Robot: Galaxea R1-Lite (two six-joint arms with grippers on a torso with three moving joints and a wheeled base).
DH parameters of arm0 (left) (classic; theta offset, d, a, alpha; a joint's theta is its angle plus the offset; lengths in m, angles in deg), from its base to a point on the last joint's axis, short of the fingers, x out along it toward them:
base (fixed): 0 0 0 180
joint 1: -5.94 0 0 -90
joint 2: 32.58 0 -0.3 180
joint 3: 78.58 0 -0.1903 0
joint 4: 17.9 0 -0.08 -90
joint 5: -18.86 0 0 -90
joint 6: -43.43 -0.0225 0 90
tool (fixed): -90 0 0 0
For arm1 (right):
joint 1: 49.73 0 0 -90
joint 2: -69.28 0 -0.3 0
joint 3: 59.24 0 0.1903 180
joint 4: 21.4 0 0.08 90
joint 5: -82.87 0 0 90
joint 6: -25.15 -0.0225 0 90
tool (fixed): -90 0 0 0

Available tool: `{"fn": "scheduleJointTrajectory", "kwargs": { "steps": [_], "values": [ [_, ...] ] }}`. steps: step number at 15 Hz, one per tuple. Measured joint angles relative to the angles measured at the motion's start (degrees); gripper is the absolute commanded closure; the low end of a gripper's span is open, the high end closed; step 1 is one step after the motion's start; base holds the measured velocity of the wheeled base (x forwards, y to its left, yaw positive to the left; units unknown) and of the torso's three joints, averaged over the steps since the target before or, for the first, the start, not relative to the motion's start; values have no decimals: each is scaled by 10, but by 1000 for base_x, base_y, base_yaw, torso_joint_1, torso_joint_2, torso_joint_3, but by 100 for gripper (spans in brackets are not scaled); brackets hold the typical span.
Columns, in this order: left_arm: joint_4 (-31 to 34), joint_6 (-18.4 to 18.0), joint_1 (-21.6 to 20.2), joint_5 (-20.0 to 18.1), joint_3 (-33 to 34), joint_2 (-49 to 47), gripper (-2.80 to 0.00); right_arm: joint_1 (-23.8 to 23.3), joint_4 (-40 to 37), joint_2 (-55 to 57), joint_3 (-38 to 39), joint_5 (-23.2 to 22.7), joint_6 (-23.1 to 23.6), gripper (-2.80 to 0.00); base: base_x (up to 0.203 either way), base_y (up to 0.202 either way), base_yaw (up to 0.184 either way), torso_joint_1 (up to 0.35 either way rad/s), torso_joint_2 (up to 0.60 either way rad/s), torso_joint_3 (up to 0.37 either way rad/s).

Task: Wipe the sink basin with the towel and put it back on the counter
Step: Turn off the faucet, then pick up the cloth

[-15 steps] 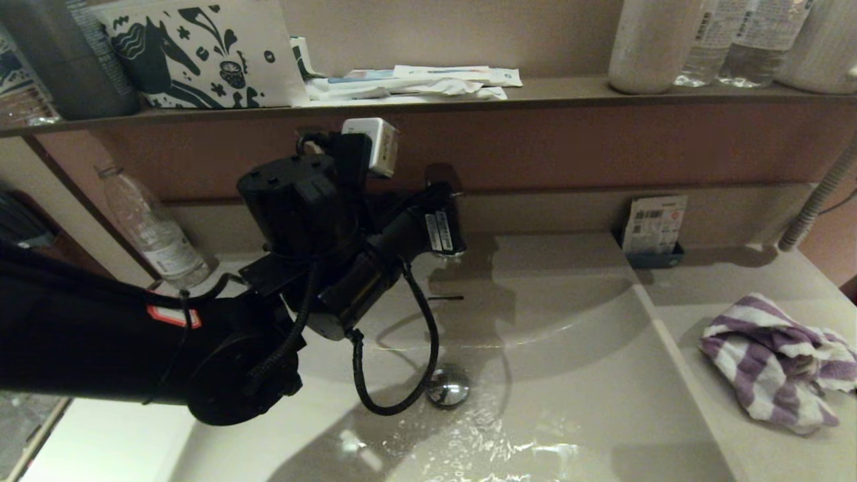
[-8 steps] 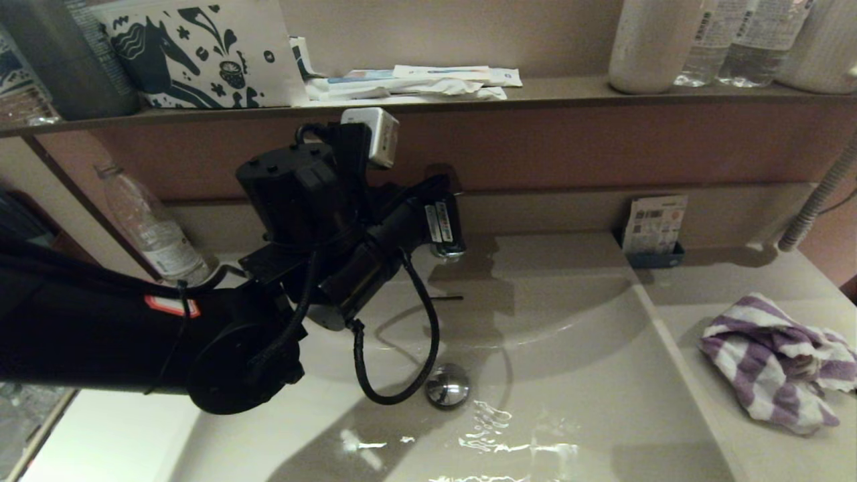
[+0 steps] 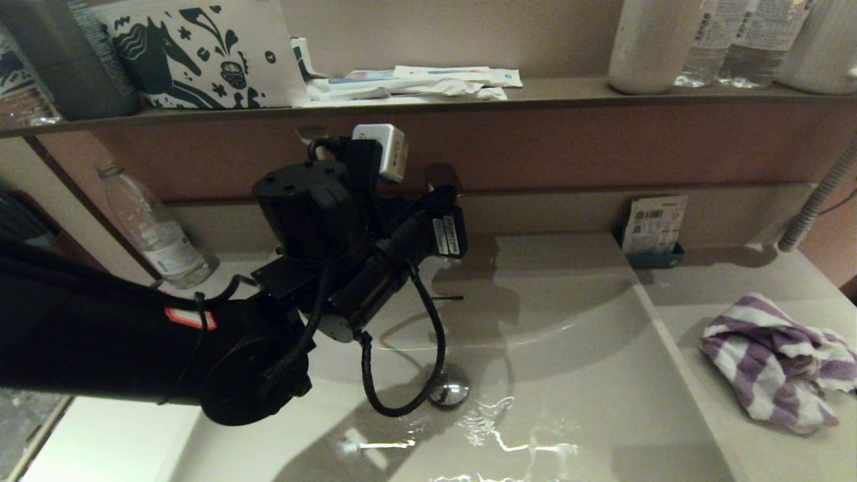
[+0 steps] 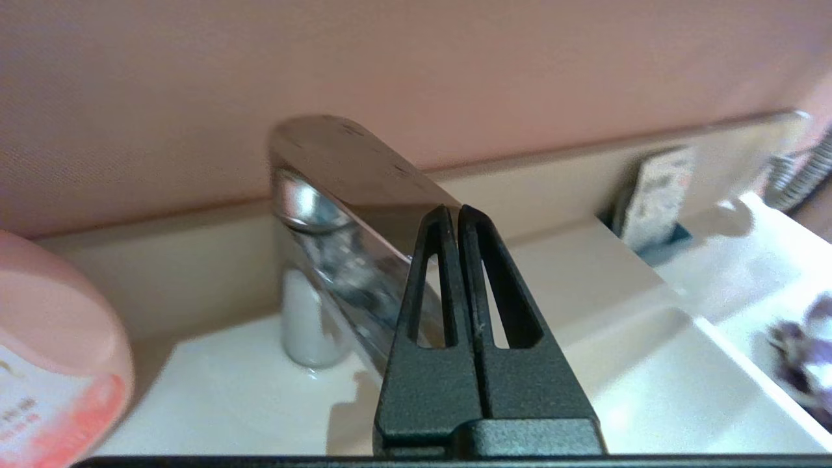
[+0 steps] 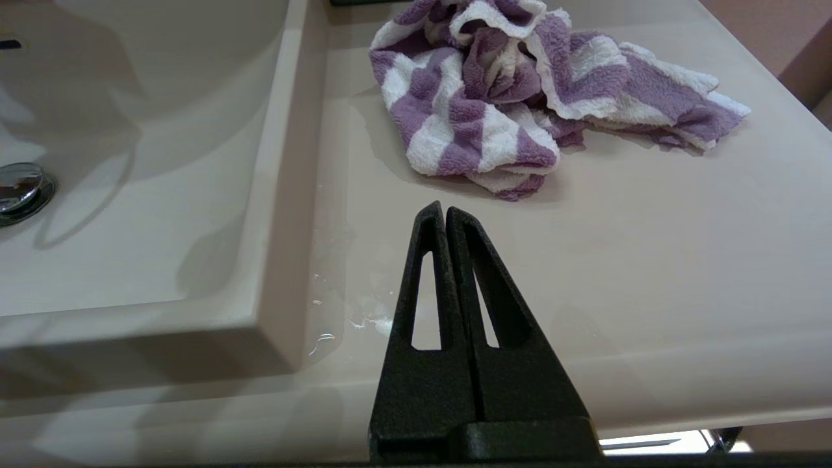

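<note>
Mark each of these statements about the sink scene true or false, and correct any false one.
1. The towel lies crumpled on the counter beside the sink basin. True.
2. The right end effector holds the towel. False: it is shut on nothing, over bare counter short of the towel.
3. The left end effector is at the tap. True: its shut tips are against the tap's lever.
4. The sink basin is dry. False: water shimmers on its floor near the drain plug.
5. The towel has green stripes. False: purple and white.
</note>
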Motion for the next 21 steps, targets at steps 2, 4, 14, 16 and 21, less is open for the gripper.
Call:
{"fn": "scheduleJointTrajectory", "kwargs": {
  "steps": [2,4,14,16,21],
  "values": [
    [13,-1,7,0,13,1,0,0,0,0,0,0,0,0,0,0,0,0,0,0],
    [10,-13,8,-3,0,4,0,1,0,0,0,0,0,0,0,0,0,0,0,0],
    [7,-14,46,-5,-46,-16,0,0,0,0,0,0,0,0,0,0,0,0,0,0],
    [7,-14,47,-6,-62,-28,0,0,0,0,0,0,0,0,0,0,0,0,0,0],
    [5,-14,46,-15,-92,-60,0,0,0,0,0,0,0,0,0,0,0,0,0,0]
  ]
}}
